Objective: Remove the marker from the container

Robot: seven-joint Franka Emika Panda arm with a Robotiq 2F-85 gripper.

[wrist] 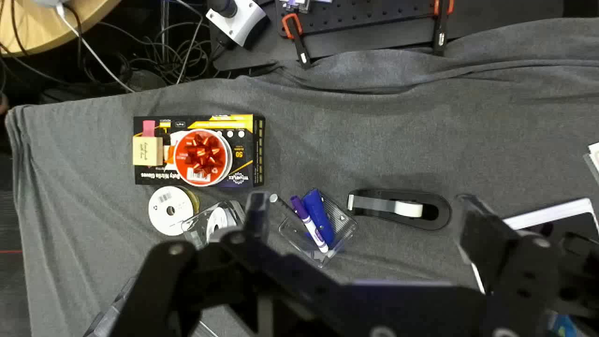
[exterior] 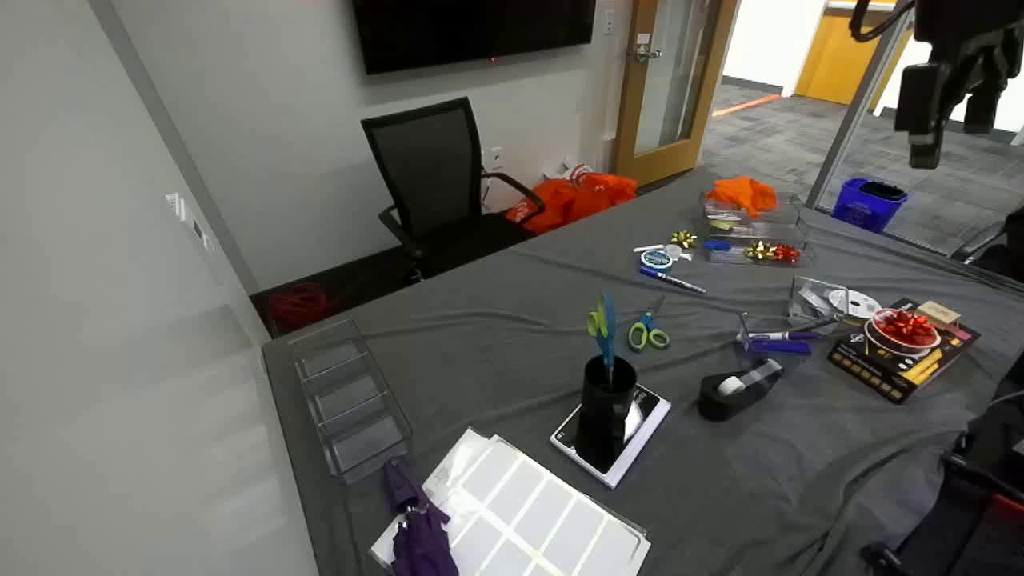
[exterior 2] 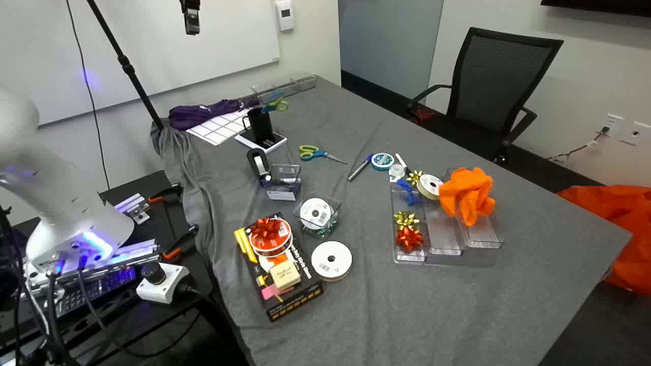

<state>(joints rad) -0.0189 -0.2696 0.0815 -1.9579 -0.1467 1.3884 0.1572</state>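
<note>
Purple-capped marker (wrist: 310,224) slants in the clear container (wrist: 344,219), well below the wide-spread, empty fingers (wrist: 256,216), its long axis oblique to the line between them

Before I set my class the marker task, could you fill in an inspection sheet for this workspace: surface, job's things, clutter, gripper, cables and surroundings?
Surface: grey cloth, wrinkled in places.
Job's things: purple marker lies in the clear container, with a blue item beside it.
Clutter: tape dispenser near the container; loose scissors, blue-capped marker and glove box also on the cloth; black mug on a flat box.
Gripper: open, above the cloth, nothing seen in its grip.
Cables: several, tangled beyond the cloth's edge in the wrist view.
Surroundings: black mesh chair, orange bags and blue bin nearby.
</note>
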